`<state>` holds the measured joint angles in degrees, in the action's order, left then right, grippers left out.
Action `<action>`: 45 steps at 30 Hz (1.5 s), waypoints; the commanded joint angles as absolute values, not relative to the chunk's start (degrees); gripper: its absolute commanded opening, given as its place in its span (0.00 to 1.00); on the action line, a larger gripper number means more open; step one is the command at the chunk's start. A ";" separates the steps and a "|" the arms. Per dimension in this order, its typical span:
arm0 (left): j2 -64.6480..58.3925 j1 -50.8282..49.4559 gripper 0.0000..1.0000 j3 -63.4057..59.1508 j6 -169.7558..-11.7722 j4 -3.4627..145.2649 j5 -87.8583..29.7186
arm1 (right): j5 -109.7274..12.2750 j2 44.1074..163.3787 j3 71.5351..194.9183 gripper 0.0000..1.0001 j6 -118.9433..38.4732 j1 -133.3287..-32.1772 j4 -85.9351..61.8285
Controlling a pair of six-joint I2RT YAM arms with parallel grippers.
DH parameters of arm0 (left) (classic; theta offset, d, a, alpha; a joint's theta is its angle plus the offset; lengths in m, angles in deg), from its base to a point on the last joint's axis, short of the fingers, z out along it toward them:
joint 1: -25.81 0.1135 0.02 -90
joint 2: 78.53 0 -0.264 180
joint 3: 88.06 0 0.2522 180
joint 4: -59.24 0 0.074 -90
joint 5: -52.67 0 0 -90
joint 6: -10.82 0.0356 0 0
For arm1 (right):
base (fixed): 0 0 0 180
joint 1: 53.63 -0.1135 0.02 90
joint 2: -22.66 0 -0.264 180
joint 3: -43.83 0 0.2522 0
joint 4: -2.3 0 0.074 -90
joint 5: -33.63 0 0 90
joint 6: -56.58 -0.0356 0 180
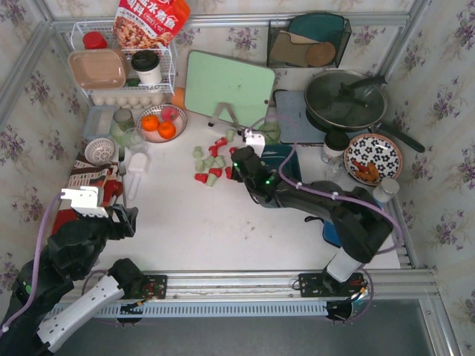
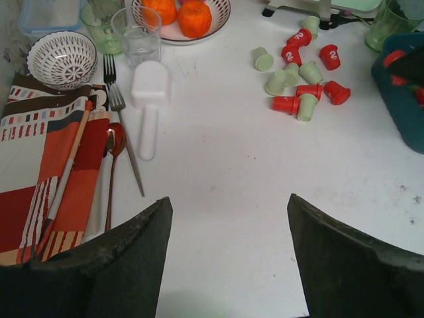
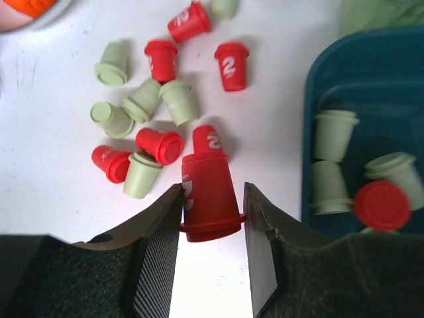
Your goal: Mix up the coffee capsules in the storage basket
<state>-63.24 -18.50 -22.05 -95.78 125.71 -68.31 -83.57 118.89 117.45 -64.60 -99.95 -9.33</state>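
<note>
Right claw (image 3: 212, 192) tight around a red capsule (image 3: 209, 202) beside the storage basket (image 3: 309, 132) edge; left claw (image 2: 228, 202) apart.

We list: floral wallpaper (image 1: 444, 141) along the left, top and right of the frame; silver metal rails (image 1: 237, 20) bordering it; a white tabletop (image 1: 223, 230) at centre, evenly lit; a grey surface (image 1: 260, 335) along the bottom.

Red capsule (image 3: 208, 199) in right gripper (image 3: 211, 193)
</note>
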 commanded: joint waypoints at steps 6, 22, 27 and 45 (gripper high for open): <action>-62.42 -16.98 0.73 -22.32 -94.87 123.17 -66.27 | -100.71 102.67 106.65 0.24 -56.59 -97.84 -5.28; -60.91 -13.94 0.73 -22.46 -94.74 122.61 -63.08 | -91.64 101.72 98.56 0.31 -59.36 -89.61 -6.05; -61.13 -13.89 0.73 -22.47 -94.69 122.59 -63.19 | -91.62 103.87 98.58 0.40 -61.76 -89.49 -6.80; -61.24 -13.30 0.73 -22.54 -94.64 122.48 -62.40 | -84.45 103.96 98.33 0.68 -58.36 -89.53 -5.75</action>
<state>-61.12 -13.50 -22.53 -95.37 124.10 -63.00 -87.57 104.07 98.04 -59.77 -89.57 -7.40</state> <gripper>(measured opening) 0.729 0.686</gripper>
